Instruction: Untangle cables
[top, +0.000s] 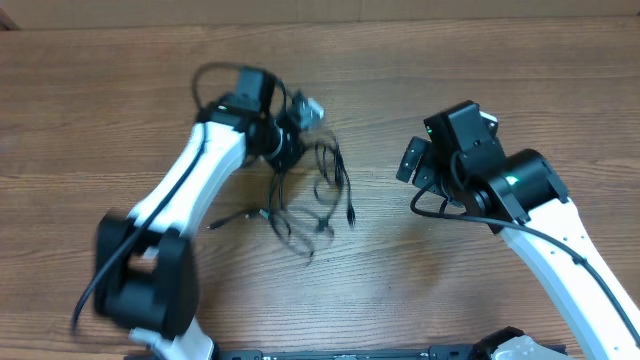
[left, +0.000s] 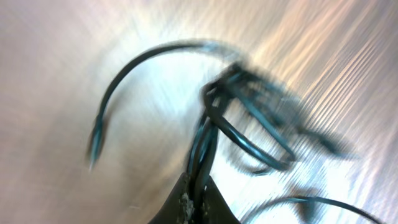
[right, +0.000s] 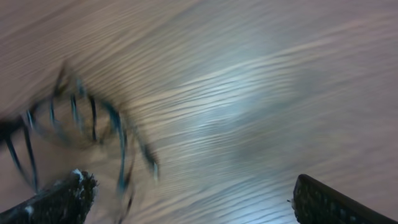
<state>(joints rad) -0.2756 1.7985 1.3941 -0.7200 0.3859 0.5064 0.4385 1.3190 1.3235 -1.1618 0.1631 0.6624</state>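
A tangle of thin black cables (top: 318, 190) hangs and trails on the wooden table left of centre. My left gripper (top: 292, 130) is shut on several strands and holds them lifted. In the left wrist view the strands (left: 242, 118) run up out of the closed jaws (left: 198, 199), with one loose plug end (left: 94, 146) curving left. My right gripper (top: 412, 165) is open and empty, to the right of the tangle. In the right wrist view its fingers (right: 193, 199) stand wide apart, and the blurred cables (right: 81, 124) lie to the left.
The wooden table (top: 420, 60) spreads around both arms. The thicker black robot cables loop over the left arm (top: 215, 75) and beside the right arm (top: 435, 205).
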